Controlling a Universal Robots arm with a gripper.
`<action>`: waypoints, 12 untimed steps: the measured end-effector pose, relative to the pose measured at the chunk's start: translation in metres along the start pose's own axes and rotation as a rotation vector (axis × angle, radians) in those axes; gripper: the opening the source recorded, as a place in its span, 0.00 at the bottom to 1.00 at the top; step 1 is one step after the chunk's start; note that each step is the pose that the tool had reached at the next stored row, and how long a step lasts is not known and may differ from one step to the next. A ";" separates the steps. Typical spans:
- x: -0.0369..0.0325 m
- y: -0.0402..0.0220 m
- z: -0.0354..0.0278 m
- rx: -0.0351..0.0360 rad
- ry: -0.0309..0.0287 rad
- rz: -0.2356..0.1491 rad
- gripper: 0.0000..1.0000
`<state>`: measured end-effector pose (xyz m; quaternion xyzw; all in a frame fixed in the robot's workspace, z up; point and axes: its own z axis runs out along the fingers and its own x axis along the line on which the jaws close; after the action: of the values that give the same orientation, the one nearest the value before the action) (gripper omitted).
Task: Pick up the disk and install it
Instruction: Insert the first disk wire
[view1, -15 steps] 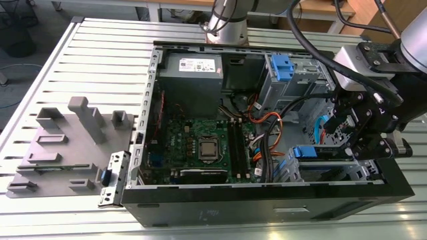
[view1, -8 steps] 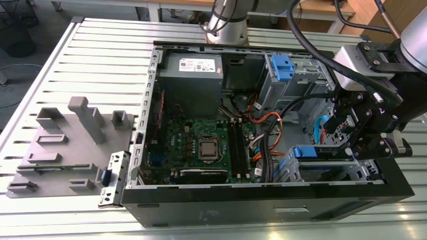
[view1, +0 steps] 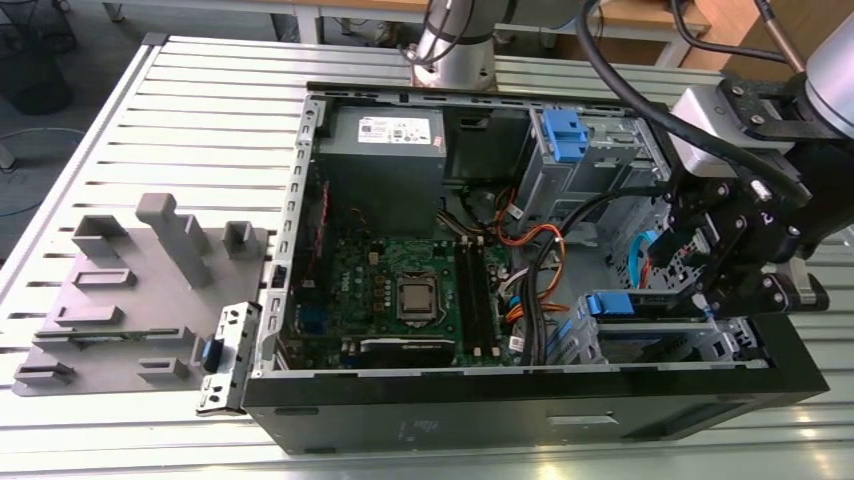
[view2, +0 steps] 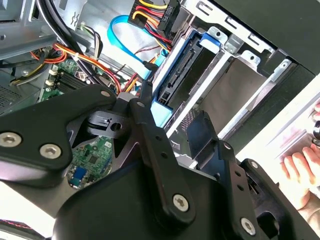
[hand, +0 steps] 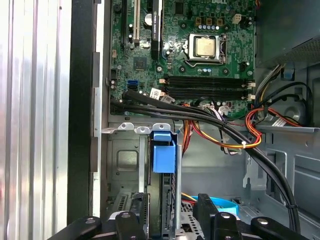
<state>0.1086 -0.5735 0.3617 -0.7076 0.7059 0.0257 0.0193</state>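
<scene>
— Down at the exterior view's lower right, look for the disk (view1: 625, 305): standing on edge in the drive cage (view1: 667, 345) of the open computer case (view1: 534, 400), with its blue bracket end poking just above the cage rim.

— Picked up and slotted in, then?

— Looks that way, judging by how it lies. Hard to say whether pushed fully home, or whether cabled.

— And the gripper (view1: 727, 290)?

— Hovers just over that cage with jaws about half open, gripping nothing. Shows in the second wrist view with black fingers (view2: 202, 132) either side of the bracket's end, seemingly apart from it.

— Materials?

— Bright blue moulded plastic framing a flat silver-grey metal slab with a dark connector edge. Bare stamped sheet steel for the cage, folded and perforated. Matt black links with shiny screws on the gripper.

— Further out?

— Green motherboard (view1: 400, 290) with a square metal socket, then bundles of orange, yellow and black wire (view1: 534, 240). Grey box with a white sticker (view1: 380, 140) at upper centre, and a second blue clip (view1: 565, 135) right of it. Beyond the case, a ribbed metal table (view1: 174, 120) and a grey moulded tray (view1: 134, 290) at the left.
</scene>
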 end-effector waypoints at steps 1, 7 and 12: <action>0.0000 0.0000 -0.0009 0.0000 -0.0001 0.000 0.55; -0.0041 0.0000 -0.0013 0.0000 0.0000 0.000 0.55; -0.0106 -0.0001 -0.0007 0.0000 -0.0001 0.000 0.55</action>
<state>0.1087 -0.5630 0.3630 -0.7076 0.7059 0.0257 0.0194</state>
